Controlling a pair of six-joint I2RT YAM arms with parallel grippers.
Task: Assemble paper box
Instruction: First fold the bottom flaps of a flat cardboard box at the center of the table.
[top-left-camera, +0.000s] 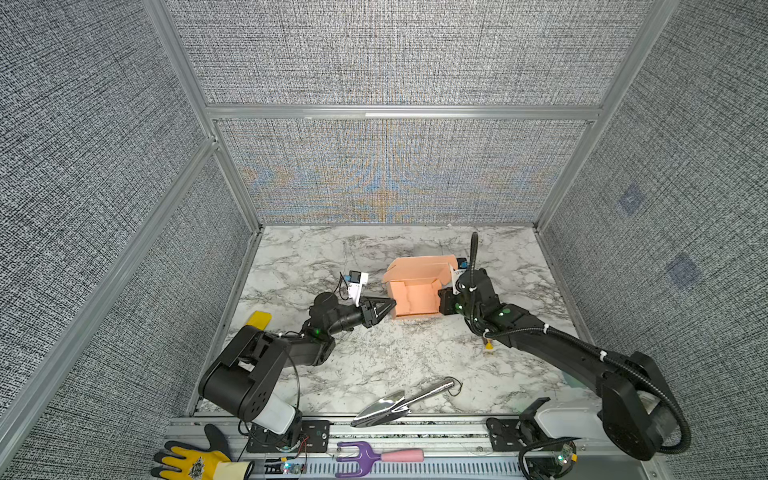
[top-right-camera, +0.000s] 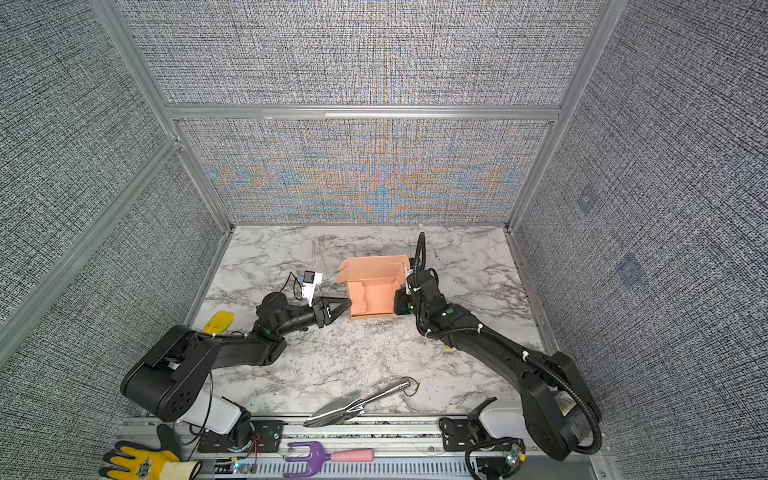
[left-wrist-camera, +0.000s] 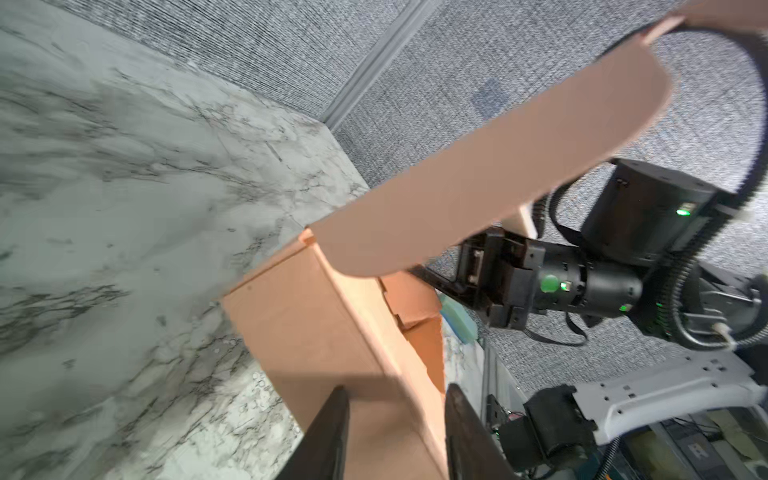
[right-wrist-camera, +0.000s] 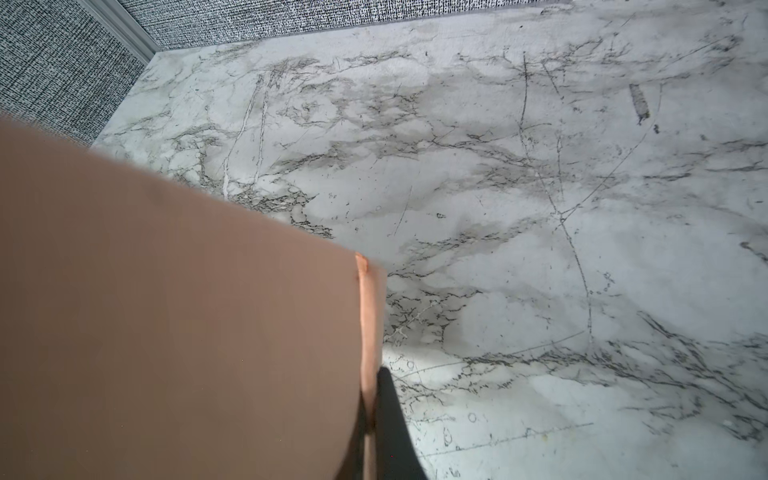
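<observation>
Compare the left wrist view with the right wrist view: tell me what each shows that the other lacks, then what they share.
Only the left wrist view: the left gripper open at a wall of the salmon-pink cardboard paper box, its rounded flap raised, and the right gripper at the far side. Only the right wrist view: the right gripper's dark finger pinching a cardboard edge. Both: the box, the white marble table, the grey fabric wall.

The box (top-left-camera: 415, 297) is matt salmon cardboard, smooth-faced. The counter (top-left-camera: 374, 357) looks like smooth marble with a soft sheen. The trowel (top-left-camera: 399, 405) is mirror-bright metal. Walls (top-left-camera: 395, 54) are coarse grey woven cloth in brushed aluminium frames (top-left-camera: 399, 111). The arms (top-left-camera: 540, 353) are matt black plastic, and the glove (top-left-camera: 191, 461) is yellow cloth.
</observation>
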